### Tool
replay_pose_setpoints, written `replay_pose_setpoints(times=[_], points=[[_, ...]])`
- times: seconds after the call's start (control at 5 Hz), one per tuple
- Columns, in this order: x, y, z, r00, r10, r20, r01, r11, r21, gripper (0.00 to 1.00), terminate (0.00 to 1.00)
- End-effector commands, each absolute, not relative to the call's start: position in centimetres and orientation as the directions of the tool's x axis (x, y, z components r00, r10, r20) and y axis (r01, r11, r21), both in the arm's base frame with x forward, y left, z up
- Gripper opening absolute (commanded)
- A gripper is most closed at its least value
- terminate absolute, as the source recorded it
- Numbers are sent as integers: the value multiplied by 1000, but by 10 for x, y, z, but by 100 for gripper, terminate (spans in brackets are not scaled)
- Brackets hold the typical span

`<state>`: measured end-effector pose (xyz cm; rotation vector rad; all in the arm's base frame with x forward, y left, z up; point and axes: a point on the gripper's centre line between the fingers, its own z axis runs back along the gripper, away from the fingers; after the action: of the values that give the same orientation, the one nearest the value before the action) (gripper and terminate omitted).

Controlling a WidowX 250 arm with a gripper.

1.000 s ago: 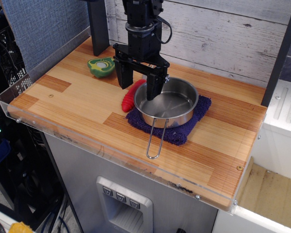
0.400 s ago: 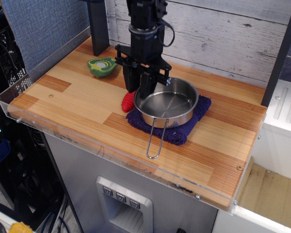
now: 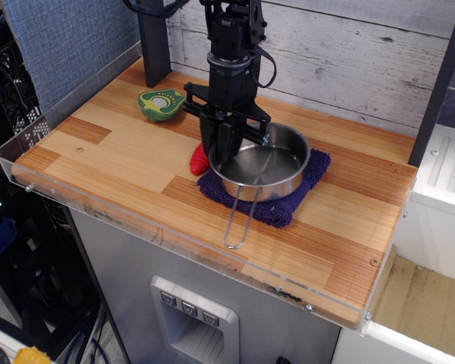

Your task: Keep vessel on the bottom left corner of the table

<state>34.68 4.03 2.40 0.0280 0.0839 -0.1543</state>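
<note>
Tool (image 3: 226, 157): clenched on the pan's left rim
Pan (image 3: 264, 164): on the blue towel (image 3: 292, 199) — wire handle toward the table (image 3: 121, 163) front edge

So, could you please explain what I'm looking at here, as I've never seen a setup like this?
This is one camera view, looking down from the front at a small wooden table with a clear plastic rim. The black machine coming down from above is a robot arm; at its end is a gripper, two fingers that pinch things. On the table lies a blue towel, and on it sits a shiny steel vessel, a shallow pan with a wire loop handle pointing towards the front edge. The gripper's fingers are closed on the pan's left rim. Beside the towel is a red toy, partly hidden, and further back a green avocado-shaped toy. The pan is meant to go to the table's bottom left corner.
</note>
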Motion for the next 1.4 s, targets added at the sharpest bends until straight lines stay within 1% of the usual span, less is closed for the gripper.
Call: replay_pose_setpoints(times=[0.0,0.2,0.4,0.6,0.8,1.2], points=[[352,53,44,992,-122,-16,122,992,19,0,0],[349,51,60,991,-124,46,124,992,-11,0,0],[340,54,76,989,-94,114,100,994,-51,0,0],[326,77,80,992,-17,125,25,998,-61,0,0],[313,114,74,992,66,111,-59,996,-68,0,0],[293,190,61,986,159,51,-157,987,-35,0,0]])
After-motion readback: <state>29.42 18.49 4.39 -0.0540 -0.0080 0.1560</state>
